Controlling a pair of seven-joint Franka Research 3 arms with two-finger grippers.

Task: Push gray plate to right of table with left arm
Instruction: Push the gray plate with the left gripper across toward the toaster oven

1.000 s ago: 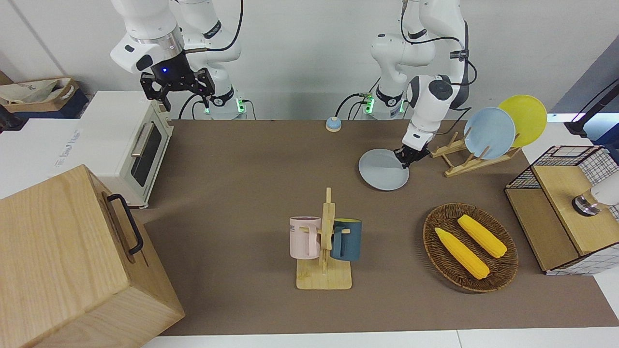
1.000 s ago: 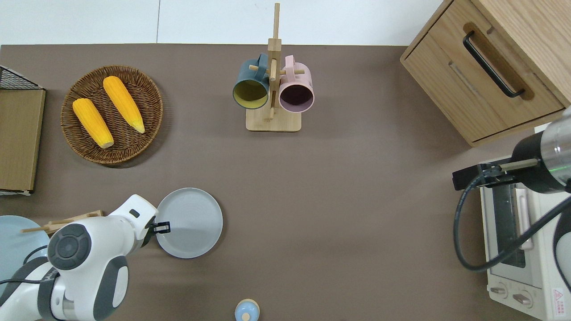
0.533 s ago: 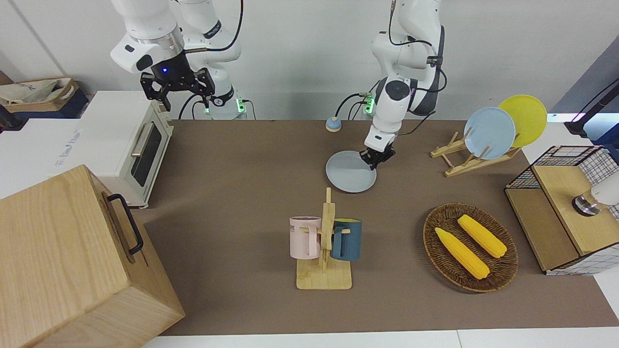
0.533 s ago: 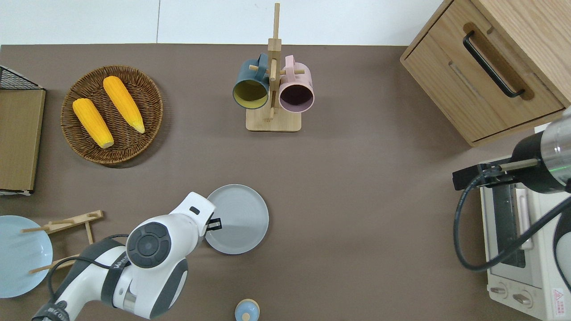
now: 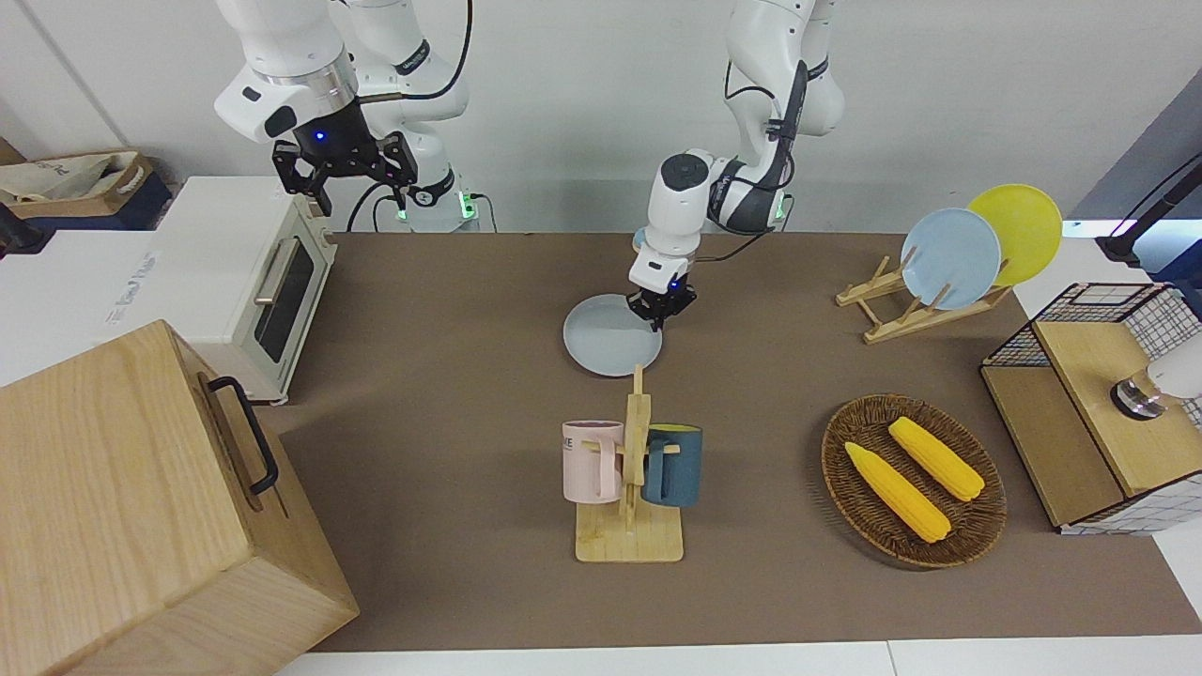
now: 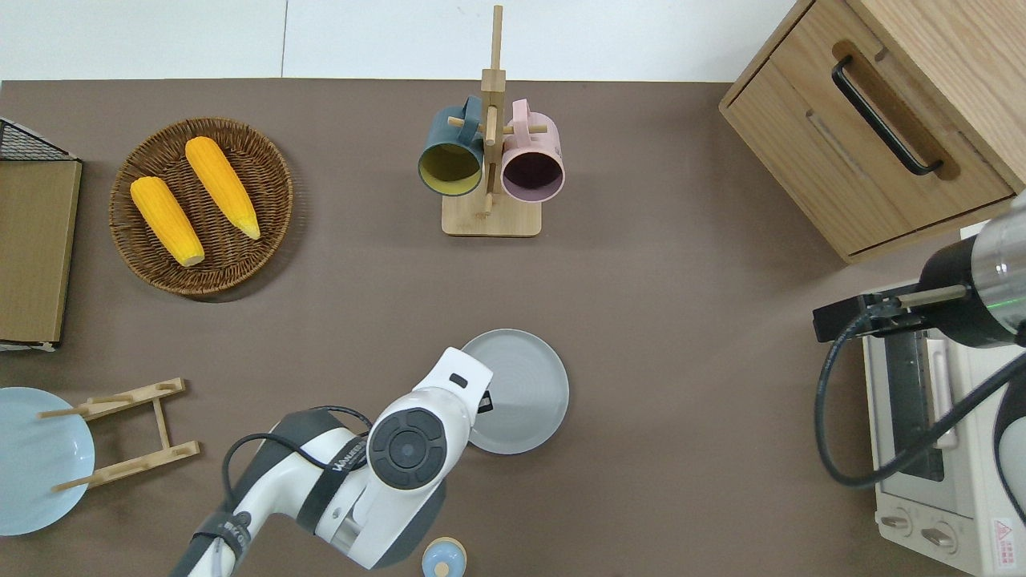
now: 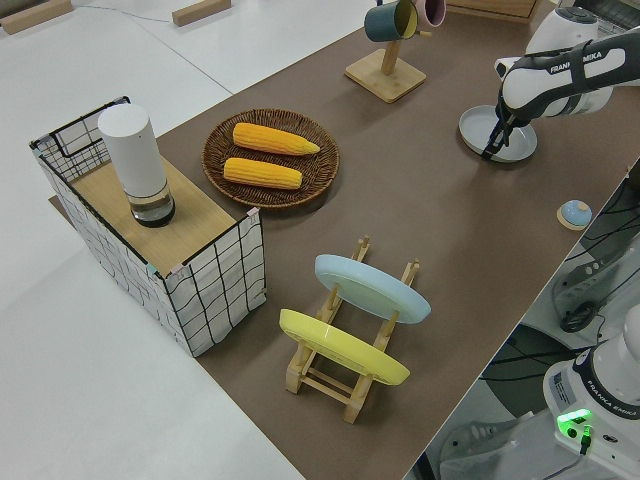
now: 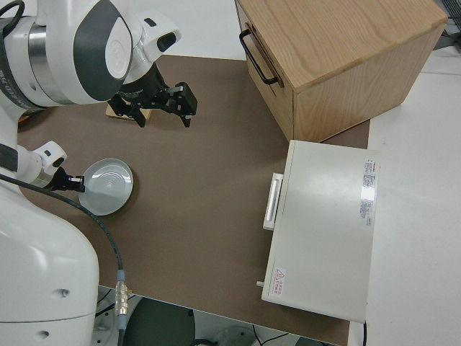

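**A:** Left gripper (image 5: pixel 661 312) is down at the rim of the gray plate (image 5: pixel 608 336), on the edge toward the left arm's end of the table (image 5: pixel 451 376). We can't tell from any of our views how far apart its fingers are, or whether they pinch the rim or just press against it.

**B:** Same for us. From the overhead view the left arm (image 6: pixel 377 465) covers most of the gripper, so we only see a bit of black poking out over the plate's edge. Where do we put the plate itself?

**A:** Flat on the table, about mid-table between the two arms' ends. From the gripper, the mug rack (image 5: pixel 631 469) with the pink mug (image 5: pixel 592 460) and the dark teal mug (image 5: pixel 672 465) is farther from the robots, near but not touching the plate. The little blue bell (image 6: pixel 443 558) is nearer to the robots than the gripper, close to the table's edge.

**B:** And toward the left arm's end from the gripper we've got the wooden plate stand (image 5: pixel 901 305) holding the sky-blue plate (image 5: pixel 950 258) and the yellow plate (image 5: pixel 1019 233), both well apart from it. The wicker basket (image 5: pixel 986 526) with two corn cobs (image 5: pixel 897 491) is out that way too, farther from the robots.

**A:** Yep. Toward the right arm's end from the gripper sit the white toaster oven (image 5: pixel 235 282) and the wooden cabinet (image 5: pixel 122 507), well apart from the plate. Right gripper (image 5: pixel 345 174) is parked, blue light on, fingers spread wide with nothing between them.
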